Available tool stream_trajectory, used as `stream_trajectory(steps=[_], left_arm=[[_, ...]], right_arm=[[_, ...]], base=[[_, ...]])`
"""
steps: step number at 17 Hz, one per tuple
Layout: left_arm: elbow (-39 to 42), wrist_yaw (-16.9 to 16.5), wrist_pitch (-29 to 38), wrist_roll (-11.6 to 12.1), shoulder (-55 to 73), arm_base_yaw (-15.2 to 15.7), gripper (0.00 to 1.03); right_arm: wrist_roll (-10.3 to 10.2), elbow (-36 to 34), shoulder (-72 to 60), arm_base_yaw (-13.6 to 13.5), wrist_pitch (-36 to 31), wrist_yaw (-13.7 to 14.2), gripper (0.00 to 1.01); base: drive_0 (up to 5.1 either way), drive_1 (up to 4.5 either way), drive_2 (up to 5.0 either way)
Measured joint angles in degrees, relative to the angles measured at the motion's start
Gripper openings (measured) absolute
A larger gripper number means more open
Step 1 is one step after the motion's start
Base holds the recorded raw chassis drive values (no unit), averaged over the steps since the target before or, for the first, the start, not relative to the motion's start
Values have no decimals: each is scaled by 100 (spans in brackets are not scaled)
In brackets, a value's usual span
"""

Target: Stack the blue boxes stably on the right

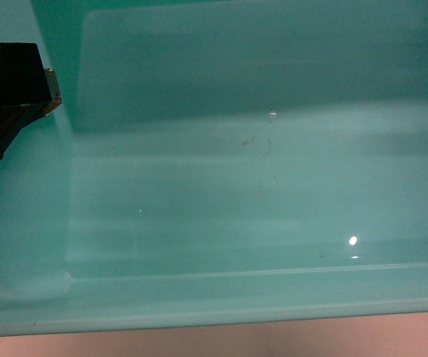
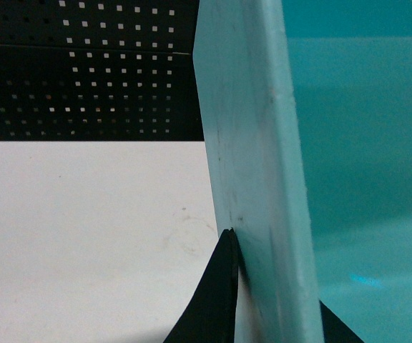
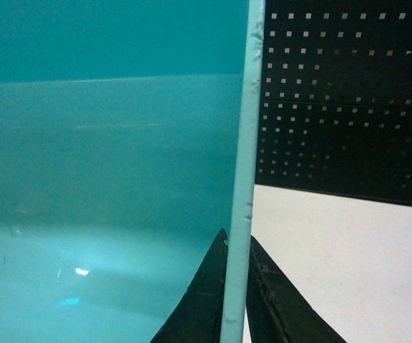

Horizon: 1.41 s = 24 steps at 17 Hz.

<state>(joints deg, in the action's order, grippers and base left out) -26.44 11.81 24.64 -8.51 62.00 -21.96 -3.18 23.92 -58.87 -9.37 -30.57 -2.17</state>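
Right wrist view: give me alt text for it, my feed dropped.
The right gripper pinches the thin rim of a turquoise tub, one black finger inside the tub and the other outside. The tub's glossy interior fills the left of the picture; to the right are a black perforated panel and a white table.

A pale, off-white table top (image 2: 84,236) lies on the left in the left wrist view, marked near its middle by a faint ring-shaped stain (image 2: 184,232) and a few specks. Behind its far edge stands a black perforated panel (image 2: 84,71), its small square holes in even rows. The right wrist view shows both on the right; a pale strip crosses the head view's bottom edge.
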Motion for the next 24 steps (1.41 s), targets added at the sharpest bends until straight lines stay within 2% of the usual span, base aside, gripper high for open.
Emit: stream_trajectory(steps=[9,24], left_arm=[[0,0,-15,2,-2,0,6],[11,20,-9,7,-46,-2,6]], right_arm=[[0,0,9,0,13,0,7],[-2,-17,44,0,0,-2,7]], base=[[0,0,0],[1,-432,434]])
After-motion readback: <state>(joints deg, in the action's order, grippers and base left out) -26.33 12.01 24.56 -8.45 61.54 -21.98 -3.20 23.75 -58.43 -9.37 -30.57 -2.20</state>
